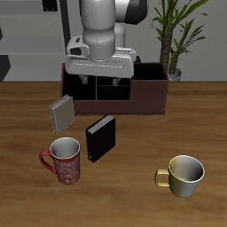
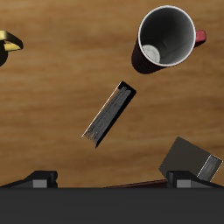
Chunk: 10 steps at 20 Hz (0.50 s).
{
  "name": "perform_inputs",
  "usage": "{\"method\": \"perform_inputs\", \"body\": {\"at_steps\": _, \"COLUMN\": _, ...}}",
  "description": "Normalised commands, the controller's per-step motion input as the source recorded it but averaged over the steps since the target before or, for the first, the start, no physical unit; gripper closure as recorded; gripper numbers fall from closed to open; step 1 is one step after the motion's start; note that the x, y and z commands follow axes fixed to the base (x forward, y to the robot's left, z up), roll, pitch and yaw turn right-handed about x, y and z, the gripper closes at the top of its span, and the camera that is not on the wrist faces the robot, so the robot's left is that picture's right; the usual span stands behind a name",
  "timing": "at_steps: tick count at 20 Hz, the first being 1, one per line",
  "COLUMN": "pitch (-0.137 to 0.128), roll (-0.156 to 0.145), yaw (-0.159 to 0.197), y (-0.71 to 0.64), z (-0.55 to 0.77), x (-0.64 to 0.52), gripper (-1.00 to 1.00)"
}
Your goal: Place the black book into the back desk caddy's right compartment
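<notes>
While the arm hangs over the back of the worktop (image 1: 27,124), its jaws (image 1: 97,82) sit just in front of the back desk caddy (image 1: 149,93), above the wood. The jaws stand apart with nothing between them; both fingers (image 1: 82,80) point down, clear of every object.

Black book (image 1: 101,138): upright on the worktop, standing on its edge, turned at a slant to the table's front edge. It is forward of the caddy and apart from it. In the wrist view the black book (image 2: 109,112) shows as a narrow slanted slab seen from above, pale page edge visible, wood all round it.

Grey book (image 1: 61,113): tilted, beside the black book and slightly farther back, near the caddy's end; a gap between the two books. Wrist view shows the grey book (image 2: 189,157) partly cut off behind the finger (image 2: 182,179).

Red patterned mug (image 1: 64,160): nearer the front edge, just beside the black book, not touching. Same mug (image 2: 164,39) seen from above, white inside.

Yellow mug (image 1: 183,175): well apart, near the front edge at the other side.

Caddy: dark reddish-brown, open-topped, black dividers; the arm hides part of it. The left and middle compartments are mostly hidden behind the arm, contents not readable. Potted plant (image 1: 173,35) behind the caddy.
</notes>
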Motion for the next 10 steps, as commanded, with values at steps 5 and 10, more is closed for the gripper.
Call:
{"method": "perform_inputs", "body": {"at_steps": 5, "pitch": -0.022, "roll": 0.001, "yaw": -0.04, "y": -0.05, "z": -0.08, "x": 0.11, "gripper": -1.0}}
{"method": "perform_inputs", "body": {"at_steps": 10, "pitch": -0.014, "roll": -0.036, "yaw": -0.049, "y": -0.04, "z": -0.24, "x": 0.08, "gripper": -1.0}}
